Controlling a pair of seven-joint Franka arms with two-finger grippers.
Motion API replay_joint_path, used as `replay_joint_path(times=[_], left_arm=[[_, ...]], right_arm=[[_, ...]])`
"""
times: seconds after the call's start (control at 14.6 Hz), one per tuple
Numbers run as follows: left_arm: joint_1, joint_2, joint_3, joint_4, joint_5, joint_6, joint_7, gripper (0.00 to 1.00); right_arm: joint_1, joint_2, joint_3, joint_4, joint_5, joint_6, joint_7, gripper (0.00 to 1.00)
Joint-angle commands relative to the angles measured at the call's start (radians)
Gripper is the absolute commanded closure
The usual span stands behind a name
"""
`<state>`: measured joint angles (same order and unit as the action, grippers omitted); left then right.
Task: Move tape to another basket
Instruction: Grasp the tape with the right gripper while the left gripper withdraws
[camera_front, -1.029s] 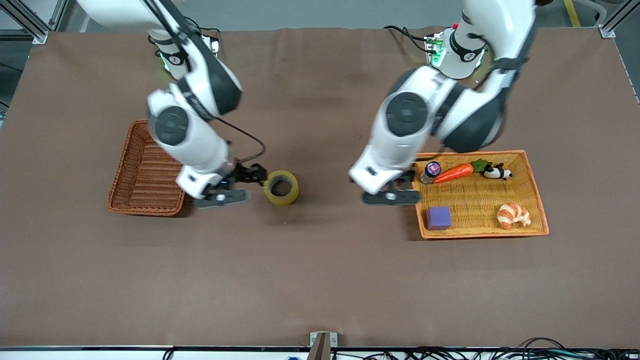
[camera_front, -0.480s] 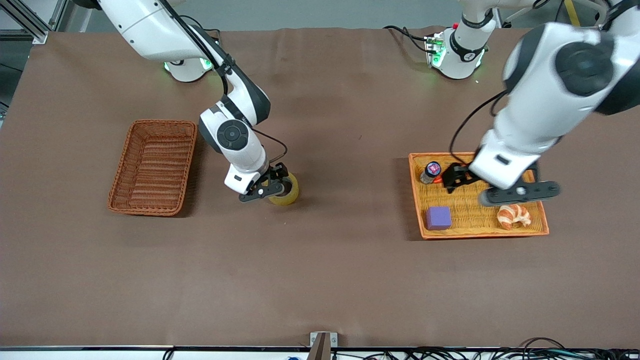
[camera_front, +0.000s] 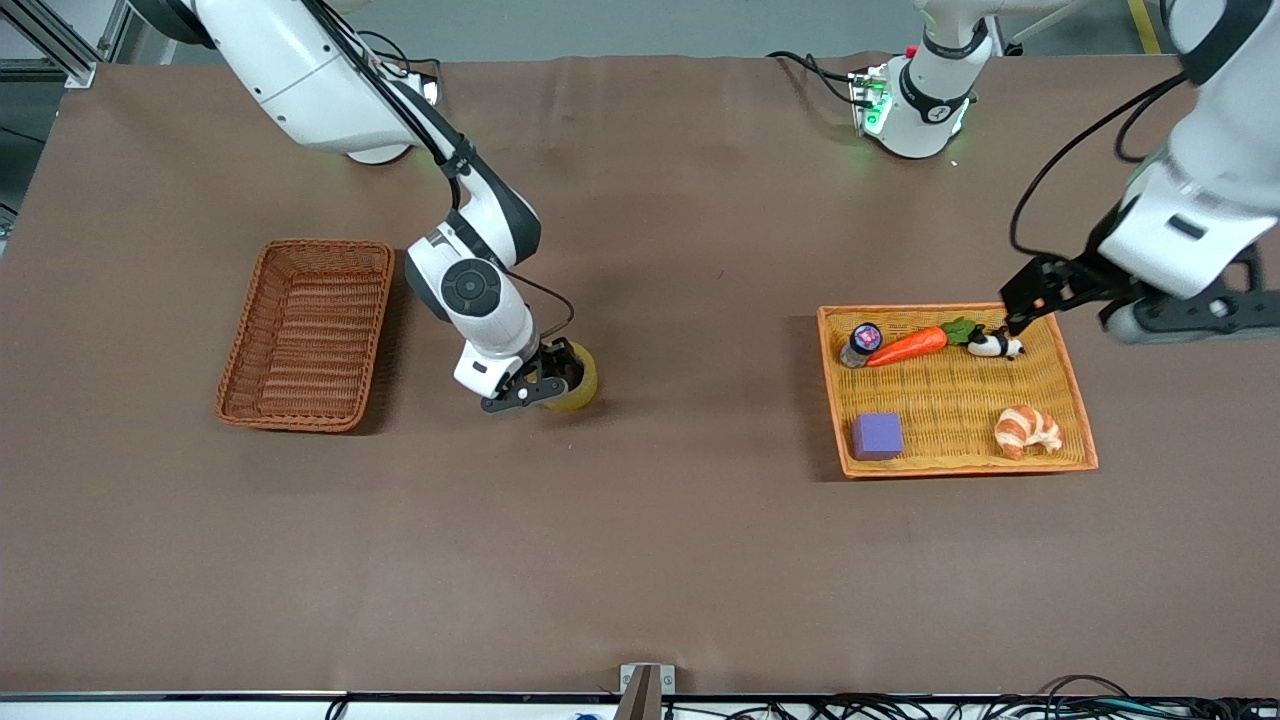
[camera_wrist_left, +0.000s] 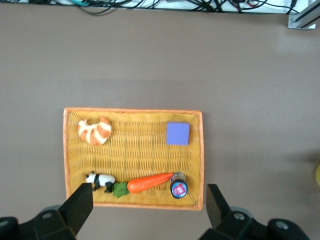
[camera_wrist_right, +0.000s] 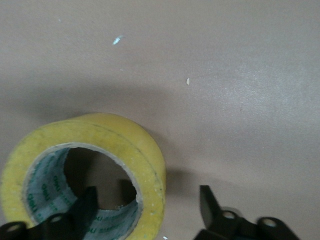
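**benchbot:** Two baskets on the brown table (camera_front: 640, 520). The roll of translucent yellow packing tape (camera_front: 578, 385) sits on the cloth between them, closer to the dark reddish-brown wicker basket (camera_front: 306, 333), not in either.

**gripnerd:** What's the right gripper (camera_front: 535, 380) doing?

**benchbot:** It's down at the tape, jaws apart: one finger (camera_wrist_right: 86, 206) inside the grey core, the other (camera_wrist_right: 209, 205) outside the wall. Straddling it, no squeeze I can see.

**gripnerd:** And the left?

**benchbot:** The left gripper (camera_front: 1115, 305) hangs wide open over the edge of the shallow orange-yellow woven tray (camera_front: 1075, 385), which holds a toy carrot (camera_front: 907, 345), a panda figure (camera_front: 995, 345), a small jar (camera_front: 861, 343), a purple block (camera_front: 877, 436) and a croissant (camera_front: 1027, 431).
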<state>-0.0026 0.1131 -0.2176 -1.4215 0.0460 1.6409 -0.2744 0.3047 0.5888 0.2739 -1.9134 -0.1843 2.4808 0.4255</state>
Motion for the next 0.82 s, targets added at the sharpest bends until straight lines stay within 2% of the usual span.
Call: replay_joint_path(times=[0.0,0.07,0.21,0.41,0.62,0.75], left_arm=[[-0.036,-0.071,0.095,-0.037,-0.072,-0.042,0.041,0.0],[-0.046,-0.079,0.112,-0.042,-0.071,-0.087,0.047,0.0],[-0.047,-0.093,0.115,-0.048,-0.071,-0.11,0.066,0.0],[-0.045,-0.118,0.145,-0.083,-0.071,-0.116,0.217,0.0],[-0.045,-0.136,0.141,-0.125,-0.061,-0.101,0.224,0.0],[-0.037,-0.153,0.135,-0.154,-0.057,-0.098,0.195,0.0]], right_arm=[[-0.012,0.008,0.008,0.002,-0.032,0.004,0.029,0.57],[-0.01,0.011,0.008,0.004,-0.032,0.004,0.03,0.66],[-0.006,0.019,0.008,0.014,-0.032,-0.008,0.068,0.98],[-0.013,0.003,0.01,0.03,-0.032,-0.061,0.09,1.0],[-0.054,-0.142,-0.004,0.097,-0.014,-0.334,0.081,1.0],[-0.114,-0.242,-0.039,0.09,0.018,-0.436,-0.005,1.0]])
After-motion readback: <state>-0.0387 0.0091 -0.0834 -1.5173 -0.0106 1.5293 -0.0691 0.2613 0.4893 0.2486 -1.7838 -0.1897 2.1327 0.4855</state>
